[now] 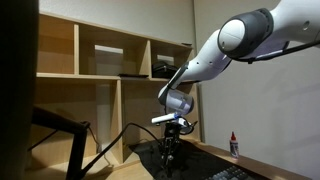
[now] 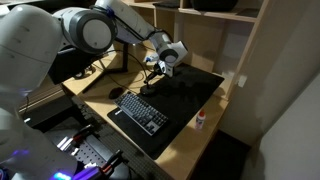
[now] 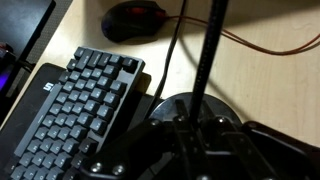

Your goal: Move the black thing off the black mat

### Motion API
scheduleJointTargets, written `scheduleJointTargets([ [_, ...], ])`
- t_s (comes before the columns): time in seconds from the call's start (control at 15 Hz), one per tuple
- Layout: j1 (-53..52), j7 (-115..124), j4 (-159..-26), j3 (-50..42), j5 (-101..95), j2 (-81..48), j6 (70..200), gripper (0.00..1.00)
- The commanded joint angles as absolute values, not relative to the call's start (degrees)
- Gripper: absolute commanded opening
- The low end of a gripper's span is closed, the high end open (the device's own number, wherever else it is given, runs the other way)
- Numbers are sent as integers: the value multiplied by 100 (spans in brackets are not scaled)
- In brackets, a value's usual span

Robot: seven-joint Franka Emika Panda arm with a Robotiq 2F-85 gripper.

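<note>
The black thing (image 3: 205,55) has a thin neck that rises from its round stubby base (image 3: 222,104). The base sits by the edge of the black mat (image 3: 142,92), next to the keyboard. My gripper (image 3: 192,126) comes down over the base with its fingers drawn in on both sides of the neck's lower end. In both exterior views the gripper (image 1: 171,140) (image 2: 160,68) points down over the black mat (image 2: 190,98), with the black thing (image 1: 168,152) under it.
A black keyboard (image 2: 140,110) lies on the mat, and a black mouse (image 3: 133,20) with a cable sits on the wood desk beyond it. A small red-capped bottle (image 2: 200,120) stands near the desk edge. Wooden shelves (image 1: 100,70) rise behind.
</note>
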State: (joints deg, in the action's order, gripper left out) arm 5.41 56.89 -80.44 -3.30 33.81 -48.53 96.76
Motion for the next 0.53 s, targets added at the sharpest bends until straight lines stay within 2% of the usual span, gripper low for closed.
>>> scheduleJointTargets([
  [0.0,876,5537,-7609,-141,3494,-4990,8707,4],
  [0.47,1078,5439,-6771,-47,4221,-5305,6913,4],
])
